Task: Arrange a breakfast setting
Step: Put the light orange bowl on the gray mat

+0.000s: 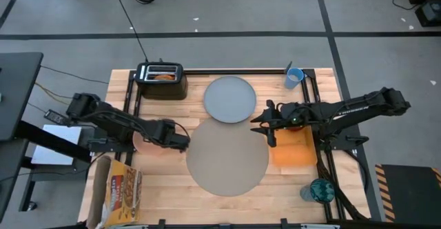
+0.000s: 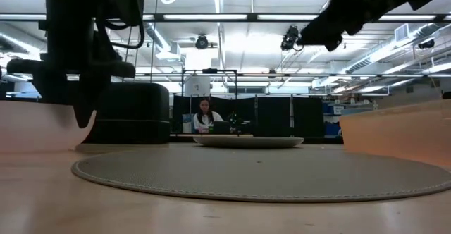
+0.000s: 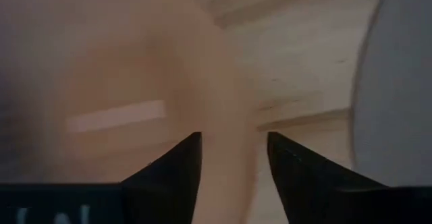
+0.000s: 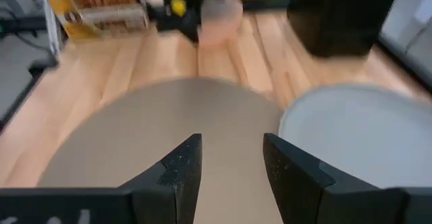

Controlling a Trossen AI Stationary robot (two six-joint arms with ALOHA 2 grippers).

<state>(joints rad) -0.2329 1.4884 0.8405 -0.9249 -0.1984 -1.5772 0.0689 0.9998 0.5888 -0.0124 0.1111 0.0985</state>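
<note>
The small pink bowl (image 1: 140,144) stands on the table left of the round tan placemat (image 1: 227,158), mostly under my left arm. My left gripper (image 1: 180,140) is open, low at the bowl's rim (image 3: 233,126), one finger on each side of the wall. My right gripper (image 1: 266,123) is open and empty above the gap between the placemat (image 4: 169,129) and the grey plate (image 1: 229,99). The bagel (image 1: 163,77) sits in the toaster. The light-blue cup (image 1: 294,77) stands at the far right and the yellow cereal box (image 1: 121,192) at the near left. The apple is partly in view under my right arm; the spoon is out of view. My left gripper has its two fingers (image 3: 183,162) on either side of the pink bowl's wall, near the rim on the side facing the placemat, coming from above. I cannot tell whether either finger touches the wall. The bowl (image 2: 35,125) rests on the table.
A black toaster (image 1: 162,81) stands at the far left of the table. An orange bin stands right of the placemat, and a teal glass object (image 1: 318,190) stands at the near right. A person sits far behind the table (image 2: 204,115).
</note>
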